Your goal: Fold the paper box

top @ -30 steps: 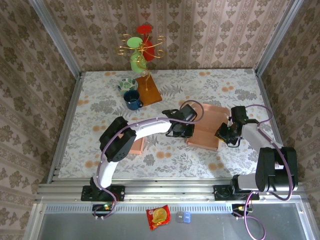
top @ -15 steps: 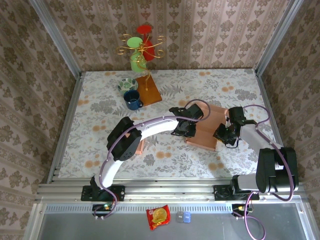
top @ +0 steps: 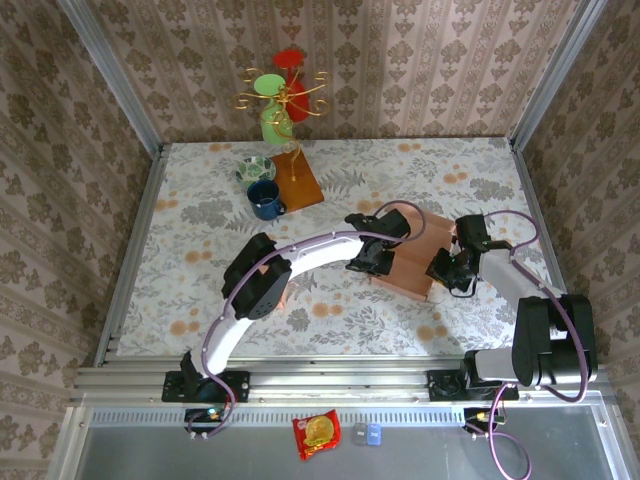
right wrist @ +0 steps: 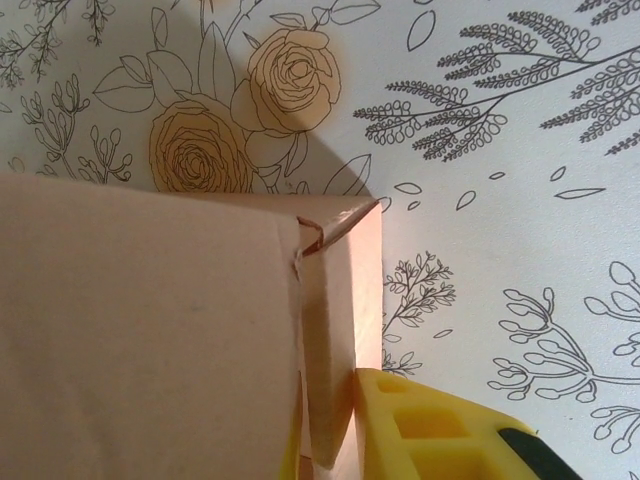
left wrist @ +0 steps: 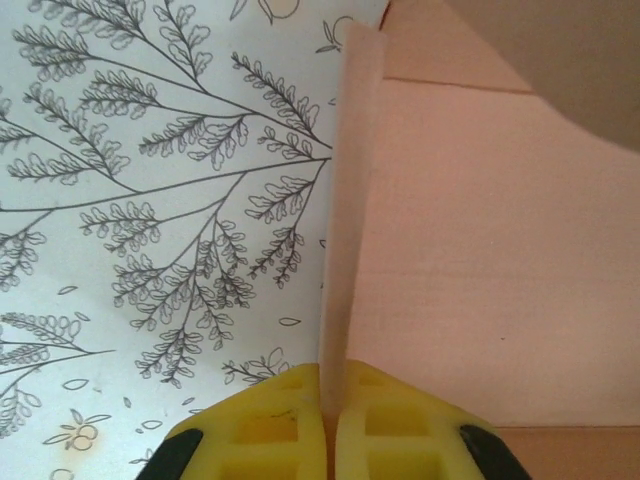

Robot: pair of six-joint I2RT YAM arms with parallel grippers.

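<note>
1. A table [top: 180,270] under a floral cloth stands between walls of patterned wallpaper. The pink paper box [top: 420,250] lies right of the table's middle, between the two grippers.
2. From above, the left gripper [top: 375,260] sits at the box's left edge and hides part of it. Its jaws are too small to read there.
3. In the left wrist view, the yellow fingers [left wrist: 265,430] are pressed together on a thin upright flap [left wrist: 348,200] that runs straight ahead of the jaws. The frame cuts off the fingers' lower part.
4. The right gripper [top: 447,272] is at the box's right edge, pinching the side wall [right wrist: 340,320]. One finger shows right of the wall. The other is a sliver, nearly hidden behind it.
5. Ahead of these jaws, the box's corner [right wrist: 315,235] looks creased.
</note>
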